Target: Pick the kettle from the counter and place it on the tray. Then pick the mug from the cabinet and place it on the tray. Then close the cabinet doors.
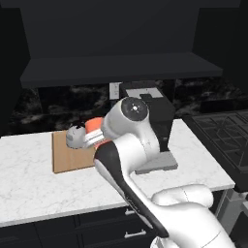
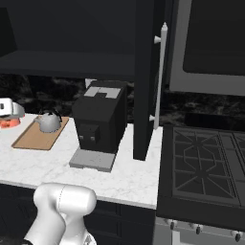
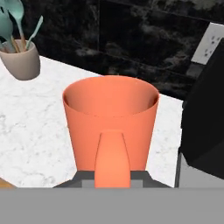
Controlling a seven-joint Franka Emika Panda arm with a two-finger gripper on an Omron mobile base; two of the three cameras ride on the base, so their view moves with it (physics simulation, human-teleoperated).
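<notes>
The gripper (image 3: 112, 177) is clamped tight on the handle of the orange mug (image 3: 110, 118), holding it upright with its open mouth showing. The mug hangs just above the tray (image 1: 68, 155), at the side toward the coffee machine (image 2: 100, 119). The kettle (image 2: 49, 121) sits on the tray's far end. Beyond the tray, on the counter (image 1: 29, 179) by the dark wall, stands a beige cup of utensils (image 3: 21, 57). Past the coffee machine, a cabinet door (image 2: 146, 81) stands open.
</notes>
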